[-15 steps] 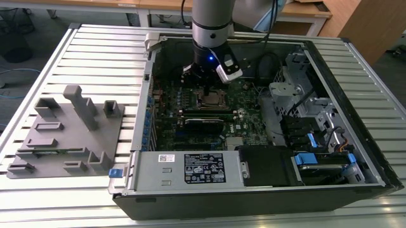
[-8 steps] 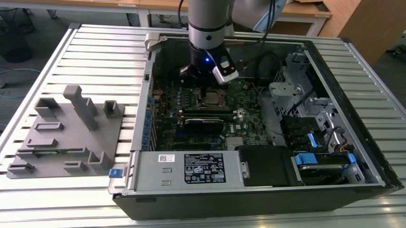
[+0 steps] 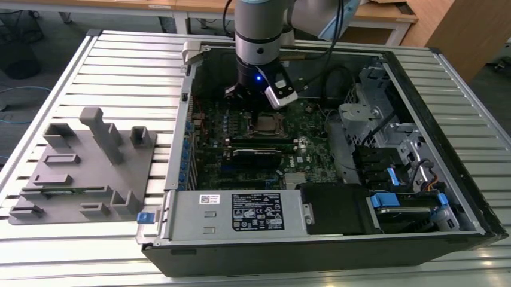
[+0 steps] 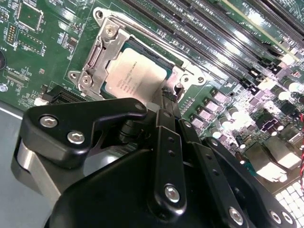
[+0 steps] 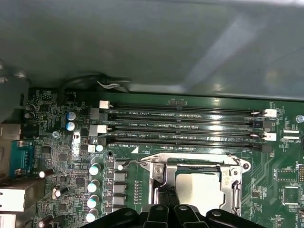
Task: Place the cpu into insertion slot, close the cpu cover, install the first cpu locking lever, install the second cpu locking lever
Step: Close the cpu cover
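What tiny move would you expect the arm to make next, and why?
Probably a gentle downward press at the cover's edge. The cpu is already seated, the cpu cover lies closed around it, and the gripper, shut, sits right at that edge, where a locking lever seems to lie. I cannot tell whether either lever is latched.

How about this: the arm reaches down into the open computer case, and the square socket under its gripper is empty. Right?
Not quite. The arm does reach into the open computer case, but the insertion slot under the gripper is not empty: the cpu sits in it, framed by the cpu cover. The second wrist view shows this.
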